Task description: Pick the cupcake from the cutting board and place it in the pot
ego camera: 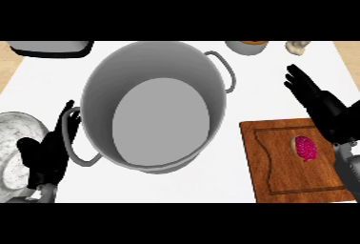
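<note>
A cupcake point(305, 147) with pink frosting lies on the wooden cutting board point(277, 167) at the lower right. The large grey pot point(156, 106) stands in the middle of the counter, hollow and with a handle on each side. My right hand point(320, 102) hovers above the board's far right corner with straight fingers pointing away, open, just beyond the cupcake and not touching it. My left hand point(45, 152) rests open at the lower left, beside the pot's left handle point(70, 138).
A speckled white plate point(14, 143) lies at the left edge, partly under my left hand. A dark tray point(51, 47) sits at the back left. A small bowl point(247, 46) and a pale object point(298, 46) stand at the back right.
</note>
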You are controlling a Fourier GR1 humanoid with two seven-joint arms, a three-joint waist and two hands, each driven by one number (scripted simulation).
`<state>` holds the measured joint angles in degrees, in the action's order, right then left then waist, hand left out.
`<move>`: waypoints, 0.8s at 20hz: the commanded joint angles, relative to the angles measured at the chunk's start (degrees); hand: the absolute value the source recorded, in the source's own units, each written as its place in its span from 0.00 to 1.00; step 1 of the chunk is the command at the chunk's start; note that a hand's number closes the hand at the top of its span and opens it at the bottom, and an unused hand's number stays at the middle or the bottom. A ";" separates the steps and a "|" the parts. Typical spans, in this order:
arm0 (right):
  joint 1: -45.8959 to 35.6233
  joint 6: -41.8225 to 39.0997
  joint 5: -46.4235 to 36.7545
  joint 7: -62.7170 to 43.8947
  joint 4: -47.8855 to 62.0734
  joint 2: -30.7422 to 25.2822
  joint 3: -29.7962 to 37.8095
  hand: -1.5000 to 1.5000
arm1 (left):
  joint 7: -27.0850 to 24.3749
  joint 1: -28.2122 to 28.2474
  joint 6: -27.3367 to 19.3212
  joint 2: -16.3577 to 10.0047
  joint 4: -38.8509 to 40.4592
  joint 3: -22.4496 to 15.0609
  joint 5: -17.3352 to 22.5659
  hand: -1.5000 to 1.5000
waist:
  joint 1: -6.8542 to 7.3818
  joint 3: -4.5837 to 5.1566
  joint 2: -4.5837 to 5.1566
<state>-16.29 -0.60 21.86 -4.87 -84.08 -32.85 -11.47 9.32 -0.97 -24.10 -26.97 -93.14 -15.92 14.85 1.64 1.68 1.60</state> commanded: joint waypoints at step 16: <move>24.11 11.75 -14.37 27.91 -12.35 -7.76 12.34 0.00 | 2.75 -3.41 3.49 4.40 -4.74 1.62 4.73 0.50 | -4.03 -1.64 -2.20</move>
<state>-2.70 10.52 7.95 19.46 -87.25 -37.09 -2.60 11.62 -5.36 -21.27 -22.70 -96.21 -14.29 19.55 -2.49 0.06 -0.49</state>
